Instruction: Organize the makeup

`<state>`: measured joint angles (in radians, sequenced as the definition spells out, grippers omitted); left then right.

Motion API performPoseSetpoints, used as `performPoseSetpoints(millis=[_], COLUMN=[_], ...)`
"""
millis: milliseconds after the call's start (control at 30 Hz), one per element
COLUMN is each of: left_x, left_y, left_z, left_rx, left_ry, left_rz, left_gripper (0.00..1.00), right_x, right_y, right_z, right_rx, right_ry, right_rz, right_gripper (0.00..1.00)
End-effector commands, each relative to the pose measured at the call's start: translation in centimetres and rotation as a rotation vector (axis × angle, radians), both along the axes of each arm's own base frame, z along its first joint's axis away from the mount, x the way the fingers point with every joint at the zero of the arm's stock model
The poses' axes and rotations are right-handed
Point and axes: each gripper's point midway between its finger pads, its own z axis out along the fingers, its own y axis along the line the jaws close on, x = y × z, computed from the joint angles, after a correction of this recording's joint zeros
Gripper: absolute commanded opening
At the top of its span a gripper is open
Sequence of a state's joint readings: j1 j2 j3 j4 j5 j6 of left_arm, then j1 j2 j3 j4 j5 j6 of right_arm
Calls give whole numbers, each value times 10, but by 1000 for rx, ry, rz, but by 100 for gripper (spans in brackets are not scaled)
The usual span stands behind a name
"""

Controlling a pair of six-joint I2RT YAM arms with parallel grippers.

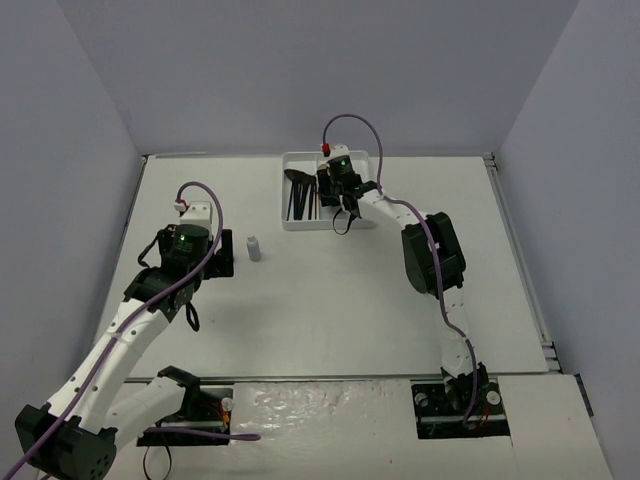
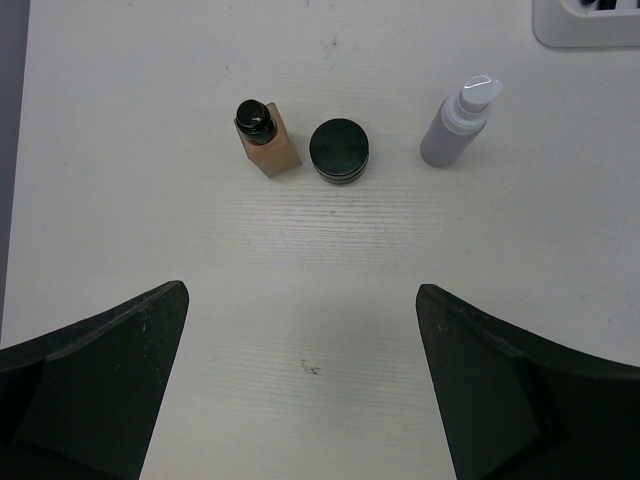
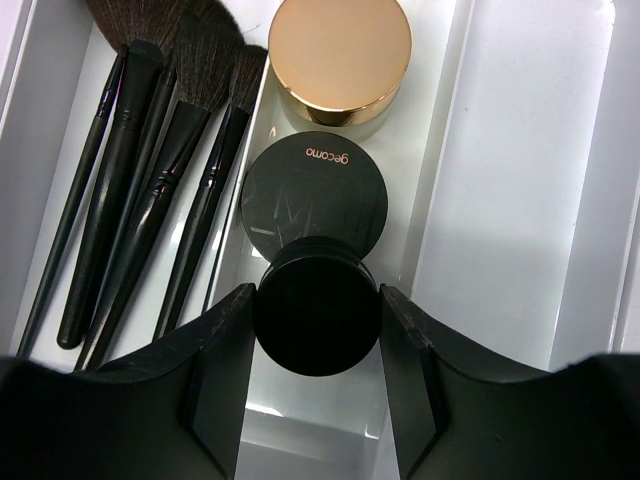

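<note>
From above, the left arm reaches over the white table (image 1: 330, 300), and the left gripper (image 1: 218, 262) is just beside a pale lilac-grey bottle with a white pump top (image 1: 254, 247), which stands upright. The right arm stretches to the far side, with the right gripper (image 1: 335, 192) over the white three-compartment tray (image 1: 300, 226).

At the left wrist we see the jaws spread wide with nothing in them. Three pieces of makeup stand in a row across the table ahead. A square tan bottle with a black cap (image 2: 270, 142) is on the left. A round black ridged compact (image 2: 339, 150) is just beside it, roughly centred between the jaws. The pale bottle is well to the right. We judge this arm much the nearer to all three; a straight reach forward would meet the ridged compact first.

At the right wrist the jaws are partly closed, clamped on either side of a round matte black compact (image 3: 316, 330) at the near end of the tray's middle compartment. Beyond it in that compartment lie a flat round black compact lettered gecomo (image 3: 314, 200) and then a round gold-lidded jar (image 3: 340, 55). The held one overlaps the lettered one's near edge; we cannot tell whether they touch. Thin black brushes (image 3: 150, 170) lie in the compartment to the left, handles toward the jaws. We judge the landing spot to be directly below.
</note>
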<state>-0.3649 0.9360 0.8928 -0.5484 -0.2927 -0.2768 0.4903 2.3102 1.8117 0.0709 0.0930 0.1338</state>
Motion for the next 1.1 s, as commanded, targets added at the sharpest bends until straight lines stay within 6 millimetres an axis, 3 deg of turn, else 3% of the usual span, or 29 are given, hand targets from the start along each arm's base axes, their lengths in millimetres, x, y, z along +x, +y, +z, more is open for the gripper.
performPoseSetpoints(millis=[0,367,533,833,1067], left_x=[12,11,11,11,11], left_y=[-3,-4,-5,-3,-2], left_z=[23,23,22,21,20], left_rx=[-31,-34,-31,-24,-20], left_ry=[-73,-71,-67,-65,-62], left_rz=[6,0,0,7,8], left_gripper=[97,97,97,97,97], right_x=[-5,-9,-6,13,36], right_y=[-2,-4,-1,4,7], right_z=[38,38,25,15,28], right_rx=[47,41,34,34,42], right_ry=[-38,-29,-7,-16,-71], right_rz=[5,-12,-8,-2,-10], right_gripper=[0,0,0,0,1])
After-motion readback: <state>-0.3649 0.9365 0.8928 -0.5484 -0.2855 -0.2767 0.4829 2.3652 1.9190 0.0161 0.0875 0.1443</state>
